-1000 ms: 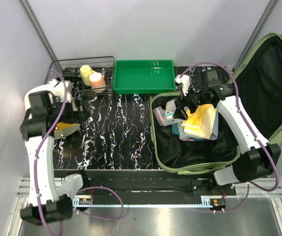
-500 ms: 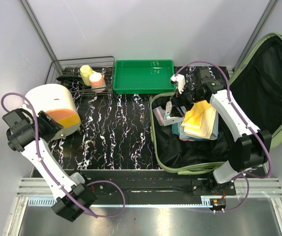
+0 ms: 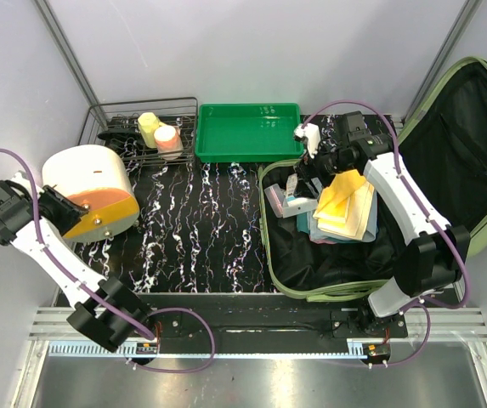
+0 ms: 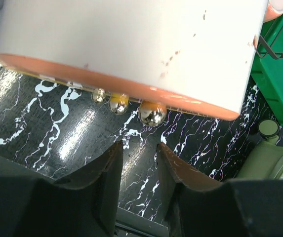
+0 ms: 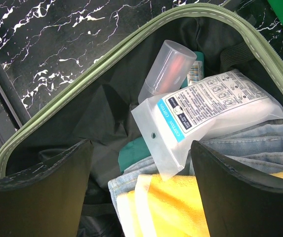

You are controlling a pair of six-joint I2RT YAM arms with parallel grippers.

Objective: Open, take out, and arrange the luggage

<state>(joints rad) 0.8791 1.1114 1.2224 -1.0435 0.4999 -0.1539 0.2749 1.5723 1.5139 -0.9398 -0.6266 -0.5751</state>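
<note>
The pale olive-green luggage (image 3: 270, 246) lies open at the right, its lid (image 3: 464, 144) leaning back. Inside are a yellow towel (image 3: 345, 204), folded jeans, a white cotton pack (image 5: 210, 113) and a clear tube (image 5: 166, 66). My right gripper (image 3: 304, 177) hangs open and empty over the back left corner of the luggage, just above the cotton pack and towel (image 5: 181, 207). My left gripper (image 3: 56, 206) is open and empty at the far left, beside a round white case with an orange base (image 3: 90, 191). In the left wrist view this case (image 4: 131, 49) fills the top.
A bright green tray (image 3: 247, 132) stands at the back middle. A wire rack (image 3: 141, 127) with a yellow and an orange bottle is at the back left. A luggage corner with a wheel (image 4: 268, 128) shows in the left wrist view.
My left arm has drawn back to the far left, leaving the white round case uncovered on the table. My right gripper has shifted slightly back and left over the luggage contents.
</note>
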